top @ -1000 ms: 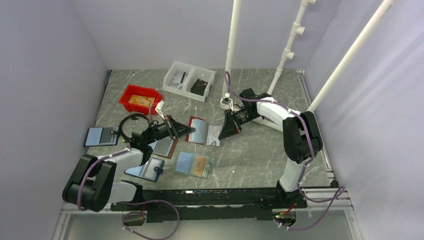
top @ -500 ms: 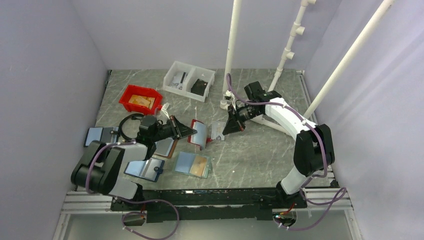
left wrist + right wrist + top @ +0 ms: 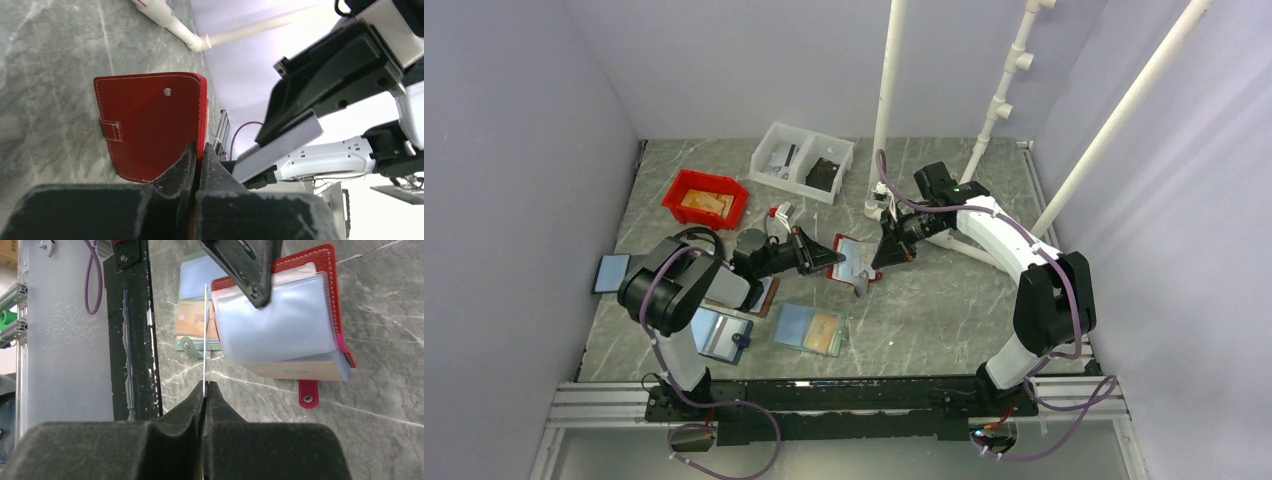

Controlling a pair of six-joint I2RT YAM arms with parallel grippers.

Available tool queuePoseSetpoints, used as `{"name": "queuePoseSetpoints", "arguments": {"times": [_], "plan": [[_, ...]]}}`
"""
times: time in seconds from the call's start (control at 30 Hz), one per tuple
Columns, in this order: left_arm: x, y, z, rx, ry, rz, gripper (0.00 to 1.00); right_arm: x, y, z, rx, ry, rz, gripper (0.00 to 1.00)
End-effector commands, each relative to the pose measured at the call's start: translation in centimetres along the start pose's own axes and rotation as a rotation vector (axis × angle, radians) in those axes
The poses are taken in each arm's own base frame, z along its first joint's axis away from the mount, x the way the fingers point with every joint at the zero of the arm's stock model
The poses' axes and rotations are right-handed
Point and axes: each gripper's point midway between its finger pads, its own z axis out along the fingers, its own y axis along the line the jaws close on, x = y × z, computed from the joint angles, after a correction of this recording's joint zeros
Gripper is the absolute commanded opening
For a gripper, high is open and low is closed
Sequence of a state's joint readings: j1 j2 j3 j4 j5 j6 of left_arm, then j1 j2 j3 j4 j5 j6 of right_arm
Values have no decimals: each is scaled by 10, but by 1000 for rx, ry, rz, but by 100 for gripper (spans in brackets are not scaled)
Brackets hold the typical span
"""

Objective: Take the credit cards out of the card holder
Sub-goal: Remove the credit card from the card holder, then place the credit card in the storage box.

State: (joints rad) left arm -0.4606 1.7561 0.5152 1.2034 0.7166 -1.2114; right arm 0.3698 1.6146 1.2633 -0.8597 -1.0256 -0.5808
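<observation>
— What moved over that second?
— The card holder (image 3: 852, 255) had been up off the table (image 3: 944, 300) in the left gripper, left of centre. It sank, half folded, and shifted right toward the middle of the frame.
— And the arms?
— The left gripper (image 3: 828, 262) went right with it, and the left arm (image 3: 669, 290) swung up from the lower left corner. The right arm (image 3: 1049, 295) sank toward the right edge. The pale credit card (image 3: 205, 340) stayed off the table, pinched in the right gripper (image 3: 880, 264).
</observation>
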Motion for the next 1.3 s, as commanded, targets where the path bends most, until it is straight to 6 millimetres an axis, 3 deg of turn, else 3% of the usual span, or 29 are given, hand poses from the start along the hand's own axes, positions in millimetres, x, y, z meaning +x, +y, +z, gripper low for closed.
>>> {"name": "queuePoseSetpoints", "arguments": {"times": [0.0, 0.1, 0.23, 0.33, 0.6, 0.73, 0.93, 1.1, 1.2, 1.27], "plan": [[-9, 8, 6, 21, -63, -30, 0, -23, 7, -13, 22, -46, -101, 0], [4, 47, 3, -109, -46, -90, 0, -22, 5, -12, 22, -45, -96, 0], [15, 79, -6, -265, -23, -111, 0, -21, 4, -11, 15, -43, -87, 0], [20, 101, -19, -433, -4, -106, 8, -19, 4, -10, 14, -41, -83, 0], [16, 108, -39, -611, 33, -26, 29, -17, 1, -7, 9, -33, -69, 0], [15, 109, -42, -638, 47, -5, 30, -16, 0, -7, 9, -31, -62, 0], [9, 100, -47, -657, 35, 34, 32, -13, 0, -3, 1, -24, -54, 0], [-17, 65, -64, -656, -96, 150, 38, -11, 0, 3, -4, -3, -52, 0], [-32, 30, -77, -595, -198, 259, 54, -10, 1, 6, -9, 2, -53, 0], [-39, 4, -86, -530, -265, 316, 76, -10, 3, 6, -13, 3, -55, 0]]}}
